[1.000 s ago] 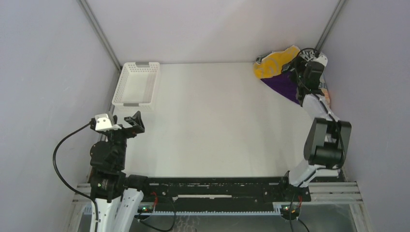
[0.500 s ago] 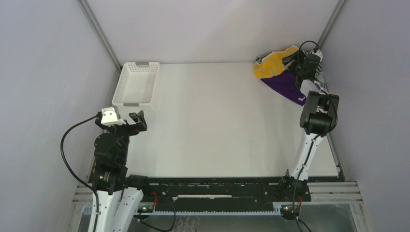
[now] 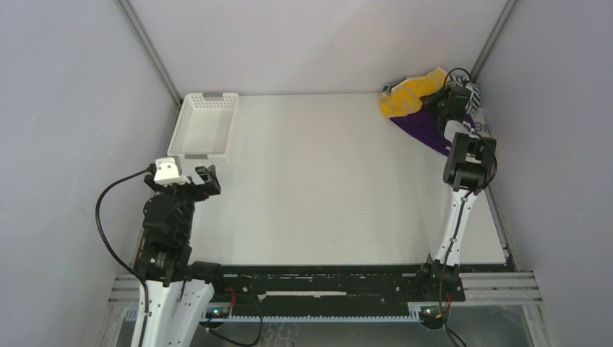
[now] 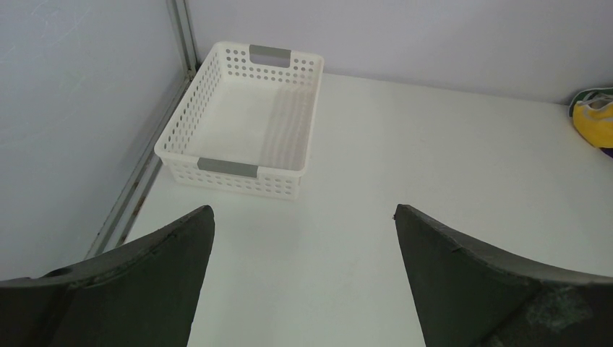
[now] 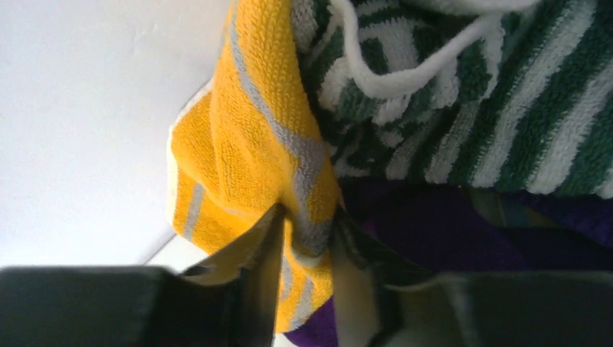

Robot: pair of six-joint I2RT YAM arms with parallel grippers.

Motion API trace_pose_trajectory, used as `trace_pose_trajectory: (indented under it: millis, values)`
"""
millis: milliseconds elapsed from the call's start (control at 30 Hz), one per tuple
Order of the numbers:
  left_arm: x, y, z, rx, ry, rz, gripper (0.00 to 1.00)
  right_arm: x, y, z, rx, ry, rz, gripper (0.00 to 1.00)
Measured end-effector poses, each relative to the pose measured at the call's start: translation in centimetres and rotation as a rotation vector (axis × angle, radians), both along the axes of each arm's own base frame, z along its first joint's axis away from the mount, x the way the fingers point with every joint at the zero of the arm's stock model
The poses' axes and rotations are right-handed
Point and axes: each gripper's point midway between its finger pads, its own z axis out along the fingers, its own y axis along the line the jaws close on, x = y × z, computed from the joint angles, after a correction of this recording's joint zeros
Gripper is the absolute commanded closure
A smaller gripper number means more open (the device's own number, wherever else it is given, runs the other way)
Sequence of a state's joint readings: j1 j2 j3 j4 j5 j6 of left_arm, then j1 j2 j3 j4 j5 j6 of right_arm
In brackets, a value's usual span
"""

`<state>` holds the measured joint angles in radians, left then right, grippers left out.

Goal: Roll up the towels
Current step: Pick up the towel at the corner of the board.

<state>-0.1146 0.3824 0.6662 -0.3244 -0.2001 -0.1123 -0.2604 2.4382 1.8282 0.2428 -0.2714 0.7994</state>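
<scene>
The towels lie heaped in the far right corner. In the right wrist view a yellow towel (image 5: 246,144) with grey-white stripes is bunched over a purple towel (image 5: 434,224), and a green-and-white striped towel (image 5: 470,108) lies behind them. My right gripper (image 5: 307,231) pinches a fold of the yellow towel between its fingers. From above, the right gripper (image 3: 437,101) sits where the yellow towel (image 3: 405,97) meets the purple towel (image 3: 426,130). My left gripper (image 3: 204,181) hovers open near the left edge, empty (image 4: 303,210). The orange/beige towel is partly hidden.
A white lattice basket (image 3: 186,155) stands at the far left against the wall; the left wrist view shows the basket (image 4: 228,168) with nothing in it. Grey walls close in the left, back and right sides. The right arm stretches far along the right wall.
The right arm reached further into the corner and its jaws closed from wide open onto a fold of the yellow towel. The left arm shifted slightly, still open.
</scene>
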Motion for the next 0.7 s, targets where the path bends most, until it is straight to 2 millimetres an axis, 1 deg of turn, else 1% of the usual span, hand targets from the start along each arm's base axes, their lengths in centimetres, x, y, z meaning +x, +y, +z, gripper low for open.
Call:
trace_pose_trajectory:
  millis: [100, 167, 267, 333, 400, 433, 500, 600, 667, 700]
  values:
    - [0.0, 0.1, 0.0, 0.001, 0.0, 0.003, 0.0, 0.1, 0.4, 0.4, 0.013, -0.015, 0.017, 0.93]
    - [-0.1, 0.1, 0.1, 0.001, -0.003, 0.006, 0.0, -0.1, 0.9, 0.9, 0.012, -0.028, 0.033, 1.0]
    - [-0.4, 0.2, 0.5, -0.002, -0.023, 0.007, 0.0, -0.7, 2.3, 2.0, 0.017, -0.038, 0.065, 1.0]
    - [-0.7, 0.2, 0.9, -0.004, -0.04, 0.007, 0.0, -1.2, 3.1, 3.6, 0.015, -0.054, 0.083, 1.0]
    - [-1.0, 0.2, 1.3, -0.006, -0.058, 0.006, 0.0, -1.7, 4.2, 6.0, 0.005, -0.084, 0.106, 1.0]
    - [-1.2, 0.2, 1.5, -0.007, -0.068, 0.004, 0.0, -1.9, 4.9, 7.7, -0.003, -0.105, 0.119, 1.0]
    - [-1.5, 0.2, 1.8, -0.01, -0.085, 0.0, 0.0, -2.5, 6.9, 11.7, -0.028, -0.164, 0.155, 1.0]
    - [-1.9, 0.0, 2.2, -0.012, -0.102, -0.011, 0.0, -4.0, 10.8, 18.2, -0.071, -0.257, 0.22, 1.0]
    - [-2.1, -0.2, 2.3, -0.013, -0.112, -0.026, 0.0, -5.7, 14.2, 22.6, -0.106, -0.325, 0.274, 1.0]
    - [-2.2, -0.4, 2.5, -0.013, -0.12, -0.037, 0.0, -6.4, 15.8, 24.2, -0.122, -0.355, 0.3, 1.0]
